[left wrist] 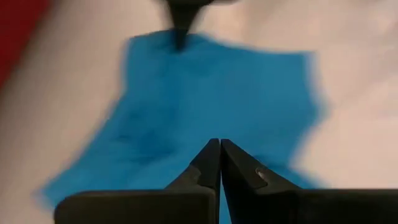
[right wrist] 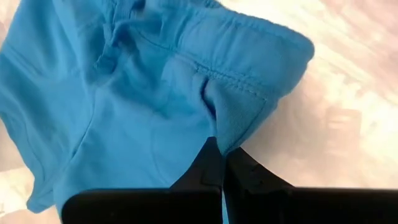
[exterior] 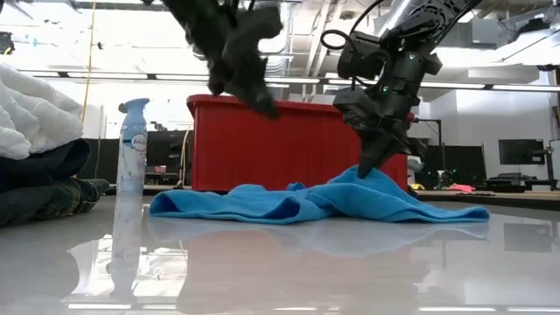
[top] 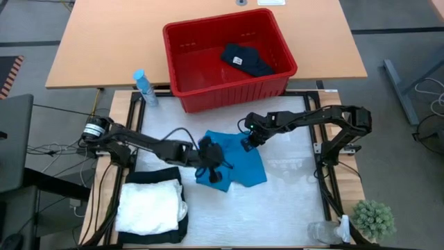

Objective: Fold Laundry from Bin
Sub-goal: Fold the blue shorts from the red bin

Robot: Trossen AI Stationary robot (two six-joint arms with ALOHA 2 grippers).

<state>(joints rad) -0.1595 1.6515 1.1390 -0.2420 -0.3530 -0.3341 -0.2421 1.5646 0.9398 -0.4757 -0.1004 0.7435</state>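
Table [top: 291,208] glossy white, bearing blue garment [top: 243,165]; right tool [top: 247,144] seemingly pinches it, left tool [top: 215,173] closed empty.

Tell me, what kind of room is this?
Probably a robotics lab or workshop: two robot arms are mounted at a white work table, the ceiling shows bare pipes, and computer screens stand behind.

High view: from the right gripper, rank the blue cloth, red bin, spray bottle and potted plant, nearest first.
From the right gripper:
1. Blue cloth, directly under it, table centre.
2. Red bin, just beyond, far side.
3. Spray bottle, far left; potted plant, near right corner: too close to call.
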